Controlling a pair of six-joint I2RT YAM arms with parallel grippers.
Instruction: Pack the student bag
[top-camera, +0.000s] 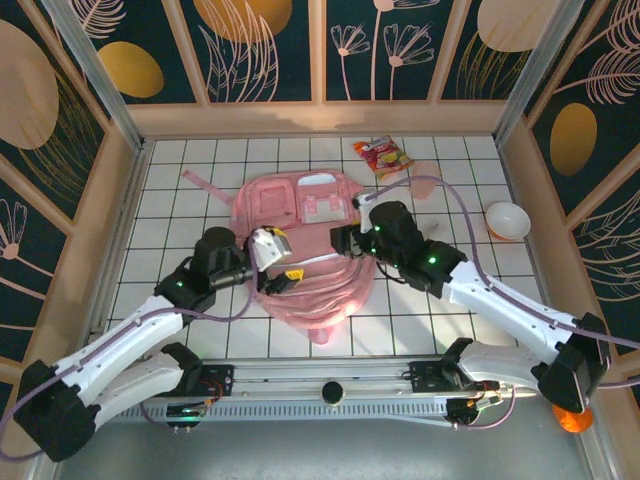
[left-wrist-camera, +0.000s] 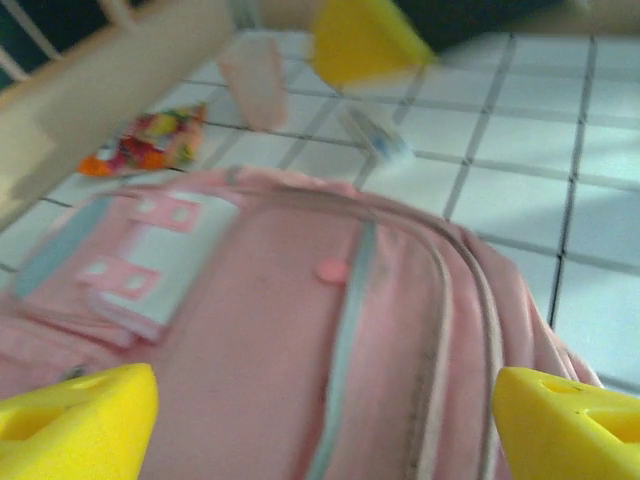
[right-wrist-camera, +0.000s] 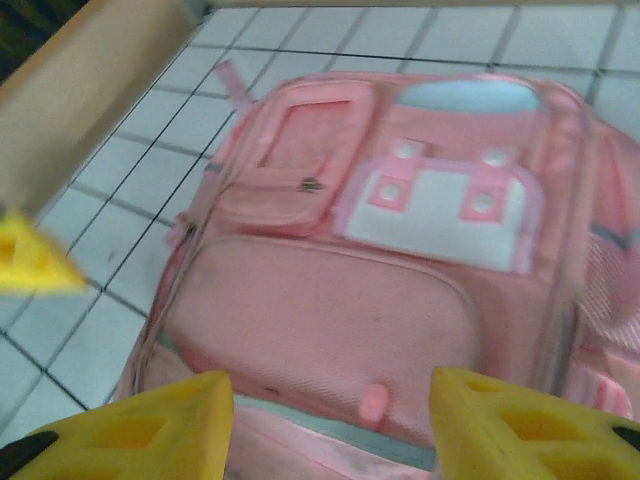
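Where the left arm stretches up from its base, its elbow is bent and its wrist turns inward toward the large soft pink fabric backpack (top-camera: 315, 290). The left gripper (top-camera: 275, 262) hangs at the backpack's left edge. In the left wrist view its yellow fingertips (left-wrist-camera: 75, 420) stand far apart, jaws wide open, with nothing held and the pink fabric passing beneath them.

The backpack lies flat on the white tiled table (top-camera: 200, 190), between the two grippers, front side up. A small zipped pocket sits on the left of its upper front. Beside that pocket is a lighter panel (right-wrist-camera: 440, 215) with square pink patches. Below both, a broad rounded pocket (right-wrist-camera: 310, 320) is outlined by a zip, and a small pink tab (right-wrist-camera: 372, 402) shows at its near edge. A pink strap (top-camera: 205, 185) trails from the backpack's upper left corner, and the fabric nearest the arms looks rumpled.

The right arm comes in from the backpack's right side, forearm angled up and inward, wrist bent over the backpack's middle. The right gripper (top-camera: 345, 240) has its yellow fingers (right-wrist-camera: 140, 430) parted, jaws open. Whether they touch the fabric below, I cannot tell.

A red and yellow snack packet (top-camera: 383, 157) lies just beyond the backpack's upper right corner, and a white bowl (top-camera: 507, 220) sits well apart to the backpack's right.
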